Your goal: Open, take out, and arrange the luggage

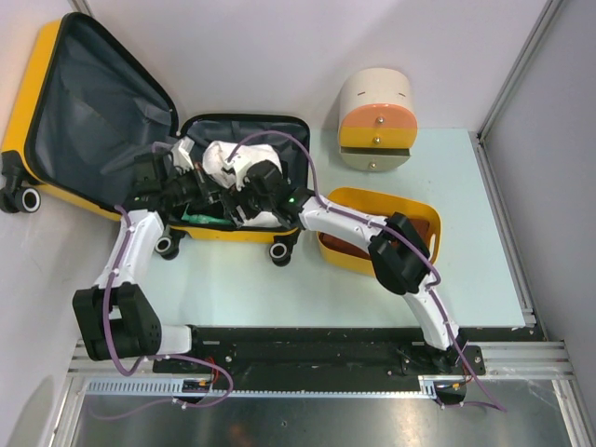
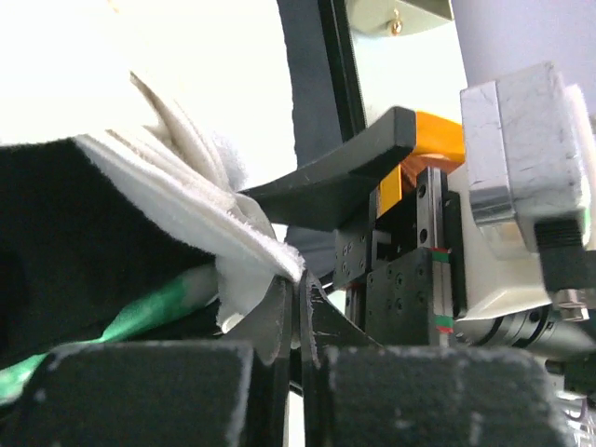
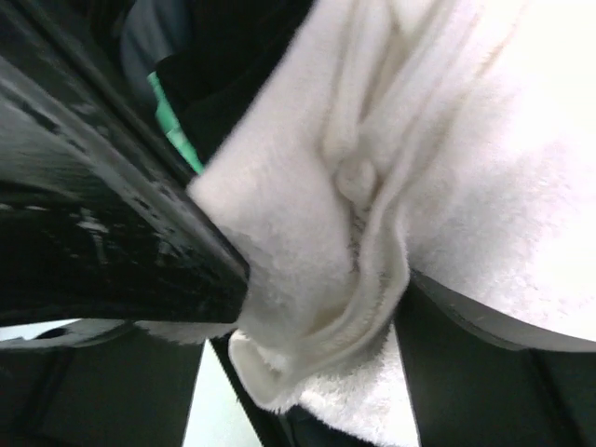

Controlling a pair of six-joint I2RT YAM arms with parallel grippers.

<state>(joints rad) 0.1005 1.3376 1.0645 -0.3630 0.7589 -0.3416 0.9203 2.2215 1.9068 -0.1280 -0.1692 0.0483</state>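
Opening is done: we find the luggage [image 1: 93, 102] unzipped at the far-left corner of the desk [image 1: 279, 298], lid propped back. Removal is only beginning. The left gripper [image 2: 296, 298] has its jaws closed, apparently pinching the edge of the white towel [image 3: 447, 168], though the close view leaves this uncertain. The right gripper [image 3: 326, 289] holds its jaws apart astride a towel fold. The towel lies inside the luggage, so taking out and arranging are left.

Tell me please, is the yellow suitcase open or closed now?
Open. The suitcase has its lid swung back to the left, grey lining exposed, and a white cloth lies in the lower half.
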